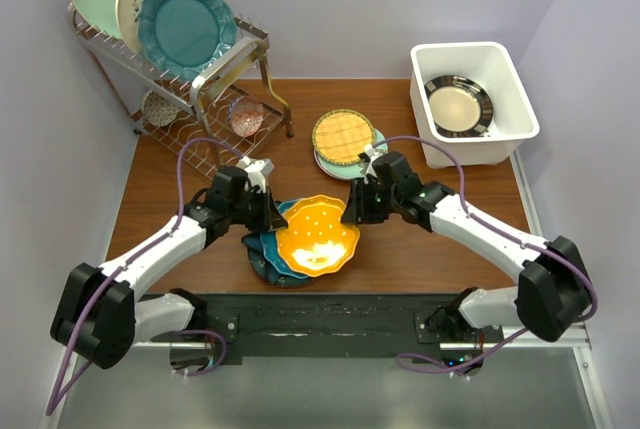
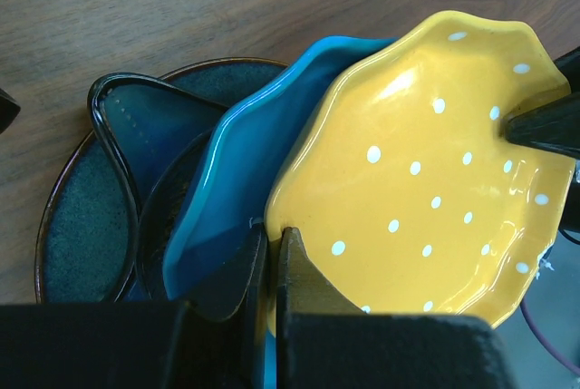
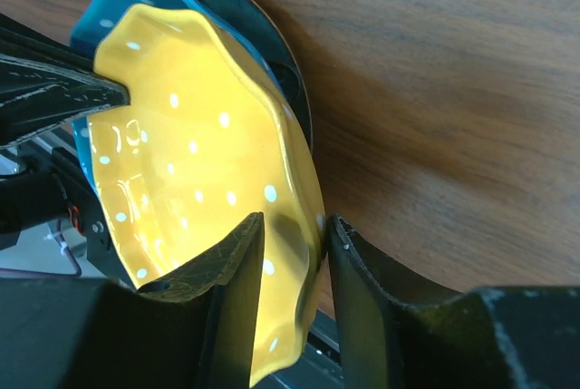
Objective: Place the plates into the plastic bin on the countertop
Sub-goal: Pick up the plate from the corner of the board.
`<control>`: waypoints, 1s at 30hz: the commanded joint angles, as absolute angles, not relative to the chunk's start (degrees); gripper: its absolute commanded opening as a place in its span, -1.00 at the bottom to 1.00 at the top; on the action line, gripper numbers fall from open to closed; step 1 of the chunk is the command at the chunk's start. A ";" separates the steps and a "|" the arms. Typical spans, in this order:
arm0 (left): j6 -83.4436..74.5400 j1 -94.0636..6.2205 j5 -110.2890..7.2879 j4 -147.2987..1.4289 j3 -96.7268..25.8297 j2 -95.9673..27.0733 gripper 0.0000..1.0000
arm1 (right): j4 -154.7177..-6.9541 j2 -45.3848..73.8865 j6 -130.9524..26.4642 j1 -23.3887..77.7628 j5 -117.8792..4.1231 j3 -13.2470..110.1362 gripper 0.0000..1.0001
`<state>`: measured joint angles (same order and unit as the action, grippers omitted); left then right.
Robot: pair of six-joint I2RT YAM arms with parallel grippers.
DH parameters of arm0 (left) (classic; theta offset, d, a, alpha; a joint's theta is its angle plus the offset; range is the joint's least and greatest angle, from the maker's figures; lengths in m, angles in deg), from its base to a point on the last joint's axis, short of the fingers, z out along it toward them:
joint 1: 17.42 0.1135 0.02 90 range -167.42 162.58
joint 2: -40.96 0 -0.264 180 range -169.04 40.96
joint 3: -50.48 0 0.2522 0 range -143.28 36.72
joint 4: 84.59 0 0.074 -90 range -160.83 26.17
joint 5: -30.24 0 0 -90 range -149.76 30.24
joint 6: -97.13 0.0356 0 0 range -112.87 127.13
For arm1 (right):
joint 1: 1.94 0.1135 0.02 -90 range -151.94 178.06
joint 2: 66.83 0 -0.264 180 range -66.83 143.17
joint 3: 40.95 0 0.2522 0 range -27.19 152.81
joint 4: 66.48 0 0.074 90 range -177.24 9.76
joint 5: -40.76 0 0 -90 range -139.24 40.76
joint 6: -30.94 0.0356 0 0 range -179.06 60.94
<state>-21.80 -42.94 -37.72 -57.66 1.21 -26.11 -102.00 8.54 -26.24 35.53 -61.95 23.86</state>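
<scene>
The top view looks down on the whole worktop (image 1: 400, 261) from high behind its near edge. Both wrist views sit close, facing each other across the orange plate (image 1: 317, 235).

Both arms reach forward and inward from their bases, elbows splayed outward, wrists nearly meeting at the middle of my overhead view.

The left arm (image 1: 160, 244) has its forearm angled up and to the right. The left gripper (image 1: 270, 213) points right and tips downward. On the left wrist view its fingers (image 2: 304, 271) are pinched together on the rim of the orange plate (image 1: 318, 236), no gap between them.

The right arm (image 1: 490, 234) has its forearm angled up and to the left. The right gripper (image 1: 354, 211) points left, facing its partner. On the right wrist view its fingers (image 3: 231, 262) stand apart, one either side of that plate's opposite rim. A sliver of space shows at the outer finger.
</scene>
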 commanded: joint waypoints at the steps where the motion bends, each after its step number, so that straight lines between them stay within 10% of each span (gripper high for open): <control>1: -21.09 -43.44 -39.46 -57.03 2.27 -27.33 -1.00 | -99.39 11.39 -25.92 35.68 -65.32 23.96 -0.24; 14: -21.17 -43.52 -40.25 -57.12 2.36 -26.63 -1.00 | -97.20 11.13 -24.96 35.06 -67.70 22.91 -0.99; 20: -20.82 -43.44 -39.90 -57.03 1.48 -25.67 -0.88 | -97.20 9.20 -24.78 33.83 -68.04 23.26 -1.00; 30: -19.86 -43.44 -42.36 -53.78 -2.30 -21.01 0.13 | -96.76 8.32 -24.25 32.78 -69.28 23.96 -1.00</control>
